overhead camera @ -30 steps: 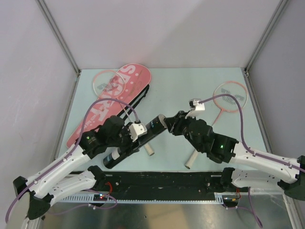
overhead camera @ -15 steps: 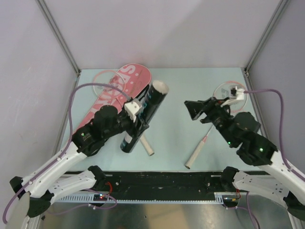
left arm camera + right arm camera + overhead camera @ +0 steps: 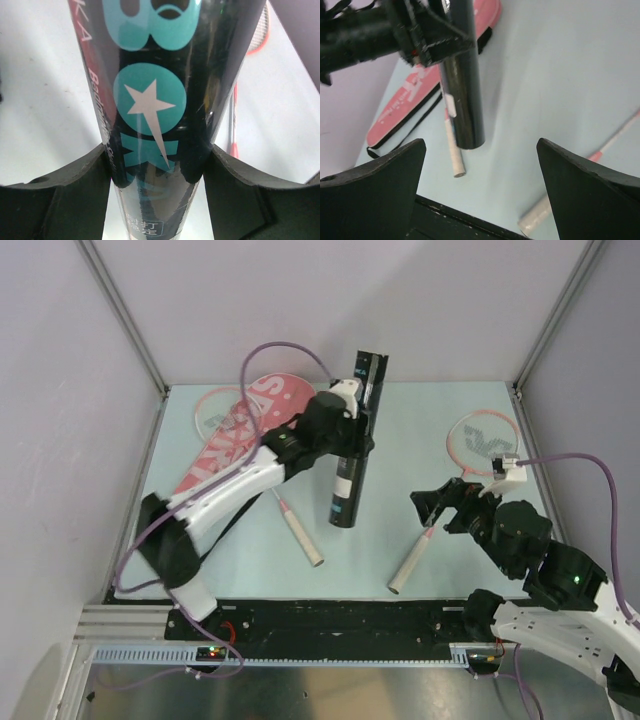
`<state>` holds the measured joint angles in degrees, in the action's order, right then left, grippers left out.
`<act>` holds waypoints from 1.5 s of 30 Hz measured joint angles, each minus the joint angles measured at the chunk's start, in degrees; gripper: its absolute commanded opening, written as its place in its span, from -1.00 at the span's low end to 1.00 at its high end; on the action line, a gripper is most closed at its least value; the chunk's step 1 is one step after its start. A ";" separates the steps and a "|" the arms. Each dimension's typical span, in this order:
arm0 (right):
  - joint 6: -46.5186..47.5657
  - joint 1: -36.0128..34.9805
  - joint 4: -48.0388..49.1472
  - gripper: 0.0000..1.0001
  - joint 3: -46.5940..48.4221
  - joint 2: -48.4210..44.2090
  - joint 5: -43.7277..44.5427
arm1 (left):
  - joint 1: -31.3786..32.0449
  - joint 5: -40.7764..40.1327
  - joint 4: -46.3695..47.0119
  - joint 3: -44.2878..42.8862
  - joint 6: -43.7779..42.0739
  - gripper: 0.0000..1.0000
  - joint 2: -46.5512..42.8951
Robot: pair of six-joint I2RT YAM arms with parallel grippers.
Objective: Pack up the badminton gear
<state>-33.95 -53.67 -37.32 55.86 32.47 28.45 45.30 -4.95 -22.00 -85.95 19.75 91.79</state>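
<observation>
The black printed tube (image 3: pixel 352 455) stands nearly upright in the middle of the table, its lower end at or just above the surface. My left gripper (image 3: pixel 350 435) is shut on its upper half; in the left wrist view the tube (image 3: pixel 152 115) fills the gap of that gripper (image 3: pixel 157 172). The pink racket case (image 3: pixel 232 445) lies at the back left under one pink racket (image 3: pixel 219 408), whose white handle (image 3: pixel 303 540) sticks out. The second racket (image 3: pixel 482 441) lies at the right. My right gripper (image 3: pixel 432 506) hangs open and empty beside its shaft, apart from the tube (image 3: pixel 464 100).
Grey walls and metal posts close in the table at the back and sides. The black base rail (image 3: pixel 340 625) runs along the near edge. The right racket's white handle (image 3: pixel 406 571) points toward that rail. The case's black strap (image 3: pixel 405 125) trails on the table.
My left arm swung the tube from lying low near the front up to standing at the centre. My right gripper left the tube's end, pulled back to the right and opened wide.
</observation>
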 measured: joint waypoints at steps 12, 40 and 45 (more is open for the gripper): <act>-1.38 0.61 -5.27 0.99 -1.73 -4.17 3.30 | -0.61 -4.20 0.00 -17.27 12.33 -0.26 28.94; -0.48 1.75 4.15 0.92 -3.45 12.90 -4.50 | -7.72 -1.51 0.63 -7.06 8.00 0.90 18.40; 2.12 2.08 12.13 0.70 -5.97 21.03 -11.65 | -10.64 -5.92 -1.33 2.78 2.49 0.86 3.69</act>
<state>-31.83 -51.59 -25.19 49.89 53.49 16.80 34.65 -10.87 -23.33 -83.18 22.24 95.48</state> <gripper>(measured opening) 0.914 0.942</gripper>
